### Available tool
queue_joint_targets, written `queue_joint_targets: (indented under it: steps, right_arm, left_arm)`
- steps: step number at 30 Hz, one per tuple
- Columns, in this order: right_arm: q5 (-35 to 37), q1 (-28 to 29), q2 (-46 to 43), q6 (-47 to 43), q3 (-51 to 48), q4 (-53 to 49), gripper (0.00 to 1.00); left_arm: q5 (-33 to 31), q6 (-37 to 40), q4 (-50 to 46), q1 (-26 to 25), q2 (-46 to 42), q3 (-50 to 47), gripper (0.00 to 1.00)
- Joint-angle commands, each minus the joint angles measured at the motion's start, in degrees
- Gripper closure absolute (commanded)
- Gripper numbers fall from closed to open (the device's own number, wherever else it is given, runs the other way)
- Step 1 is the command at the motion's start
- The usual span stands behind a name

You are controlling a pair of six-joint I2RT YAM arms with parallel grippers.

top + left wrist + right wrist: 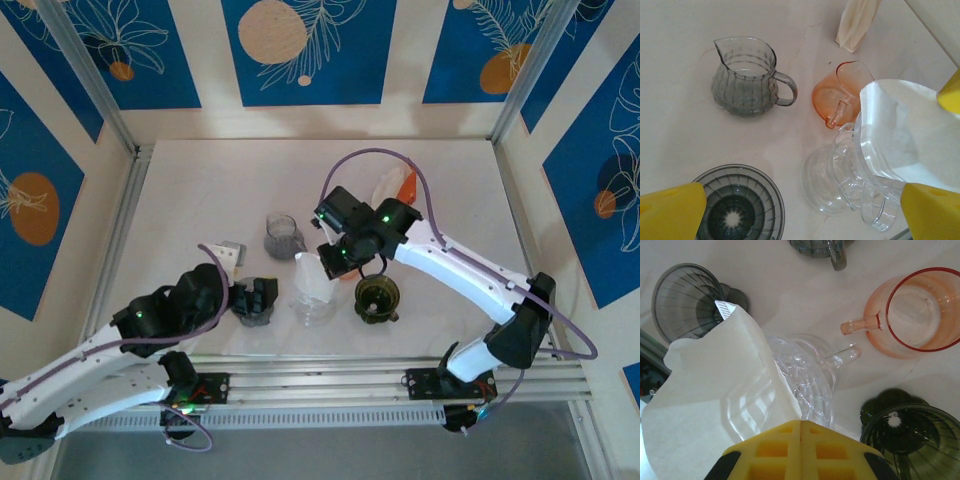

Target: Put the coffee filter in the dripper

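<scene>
Nearest the arms' bases, the left gripper (258,297) hangs well above a grey dripper (737,205) that stands upright on the pale table (200,190). Its yellow fingers (670,212) are spread wide, one at each side of the wrist view, and hold nothing. Just to the right of the grey dripper is the clear dripper (812,372), with its handle toward the far right. The paper filter (715,405) is above it and tilted – white, opened a little, with its crimped seam along one edge. It overlaps part of the clear dripper's rim, but it is not seated in the cone. Whether paper and glass touch cannot be told. The right gripper (800,430) reaches in from the right, its yellow fingers pressed together on the filter's edge. Just beside the clear dripper, to the right, a dark green dripper (377,298) stands upright under the right arm. Farther back, behind the grey and clear drippers and apart from both, is a grey ribbed jug (747,75) – spout to the left and handle to the right in the left wrist view. Farther still, to the right, an orange dripper (840,97) stands upright with its handle toward the clear dripper. A cream paper packet (855,25) lies just behind the orange dripper, near the back of the table.
</scene>
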Motion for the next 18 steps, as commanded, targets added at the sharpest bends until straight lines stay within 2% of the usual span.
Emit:
queue_joint_targets:
  steps: [1,7,12,18]
  right_arm:
    - [6.4,1.6,1.4,0.3,1.6,-2.8,1.0]
    - [11.5,4.2,3.5,0.4,2.1,-4.5,1.0]
    - [13.3,5.3,3.8,0.8,1.9,-4.7,1.0]
    - [14.1,6.1,4.3,1.0,1.5,-4.6,1.0]
  left_arm:
    - [4.6,-0.8,2.8,2.2,1.1,2.2,0.0]
    - [15.4,-2.5,9.5,6.0,5.1,1.2,0.0]
    - [18.9,-2.6,13.6,6.3,7.6,0.1,0.01]
    - [21.6,-2.9,15.4,6.4,10.3,-1.8,0.16]
